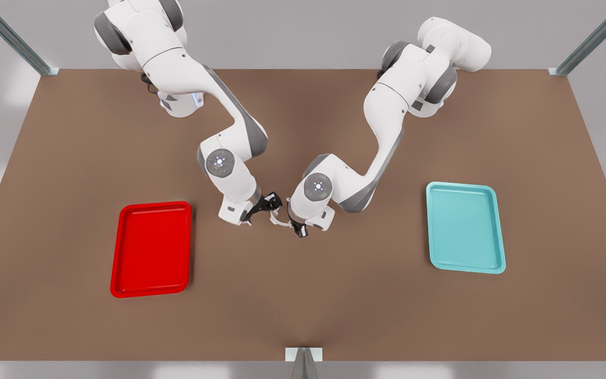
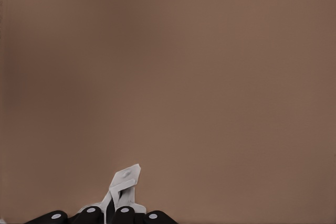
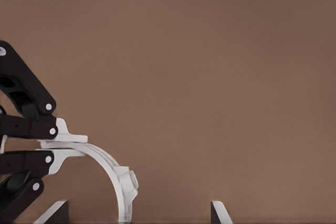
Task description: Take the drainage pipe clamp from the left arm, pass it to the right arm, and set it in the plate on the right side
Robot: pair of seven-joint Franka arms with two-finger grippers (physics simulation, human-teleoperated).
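Two arms; one red plate (image 1: 151, 248), one teal tray (image 1: 465, 227), one white drainage pipe clamp (image 3: 113, 169).

two white arms with rounded glossy shells and grey joint bands. each wrist bears a dark grey round cap with small lights. the left gripper (image 1: 296, 227) and right gripper (image 1: 269, 204) are black, their links pinned with pale rivets.

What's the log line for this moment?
phase: handover | left gripper: shut on clamp, mid-table | right gripper: open beside clamp | plate: empty
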